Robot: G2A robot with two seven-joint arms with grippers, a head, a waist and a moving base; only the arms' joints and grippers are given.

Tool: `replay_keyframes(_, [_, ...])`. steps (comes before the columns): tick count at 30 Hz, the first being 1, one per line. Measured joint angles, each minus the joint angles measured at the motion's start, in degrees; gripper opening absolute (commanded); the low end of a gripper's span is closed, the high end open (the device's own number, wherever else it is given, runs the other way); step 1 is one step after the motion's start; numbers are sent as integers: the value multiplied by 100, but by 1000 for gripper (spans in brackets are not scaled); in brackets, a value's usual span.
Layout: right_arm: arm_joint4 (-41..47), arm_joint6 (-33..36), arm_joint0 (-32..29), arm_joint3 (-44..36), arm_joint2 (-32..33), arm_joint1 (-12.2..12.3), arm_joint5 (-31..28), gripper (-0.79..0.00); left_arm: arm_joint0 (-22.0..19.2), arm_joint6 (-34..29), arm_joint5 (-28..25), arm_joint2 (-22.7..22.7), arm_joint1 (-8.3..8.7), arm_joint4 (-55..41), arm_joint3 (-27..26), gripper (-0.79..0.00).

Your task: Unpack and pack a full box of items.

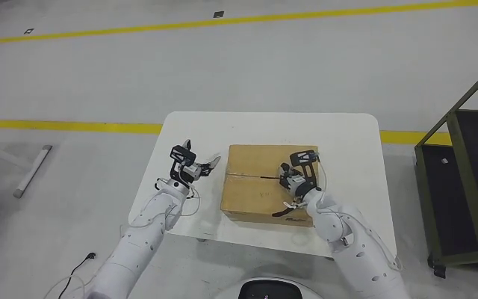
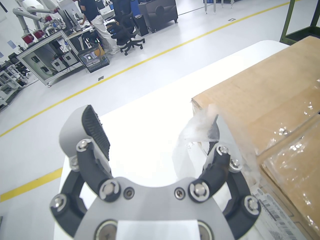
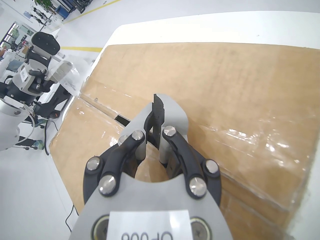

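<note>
A closed brown cardboard box [image 1: 269, 179] sits in the middle of the white table [image 1: 343, 142], with glossy clear tape along its centre seam [image 3: 245, 138]. My left gripper [image 2: 152, 123] is open beside the box's left end, off the cardboard. A crumpled scrap of clear tape [image 2: 197, 136] clings to the finger nearest the box. The right wrist view also shows this left gripper [image 3: 60, 72] beyond the box's far end. My right gripper [image 3: 156, 108] is shut with nothing visible in it, just above the box top near the seam, where a small dark gap [image 3: 122, 119] shows between the flaps.
A green metal cart [image 1: 448, 187] stands on the floor to the right of the table. A printed label [image 2: 272, 206] is on the box's side near the left gripper. Bare table surface lies behind the box and to its left [image 1: 187, 127].
</note>
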Motion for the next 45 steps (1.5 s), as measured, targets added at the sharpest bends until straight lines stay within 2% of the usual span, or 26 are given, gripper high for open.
replay_keyframes(25, [-10,252,-182,-434,347,8,309,-785,6,-830,-202,-448,25,145,-1456,0])
replay_keyframes(43, [26,177,-209,-240,448,-27,653,-785,-21,-1050,-456,-14,-181,191,-1648,0])
replay_keyframes(44, [29,187,-208,-251,451,-29,656,-727,-15,-1051,-476,-1,-188,194,-1652,0])
replay_keyframes(45, [36,199,-207,-270,457,-29,655,-730,-7,-1049,-493,5,-192,206,-1660,0])
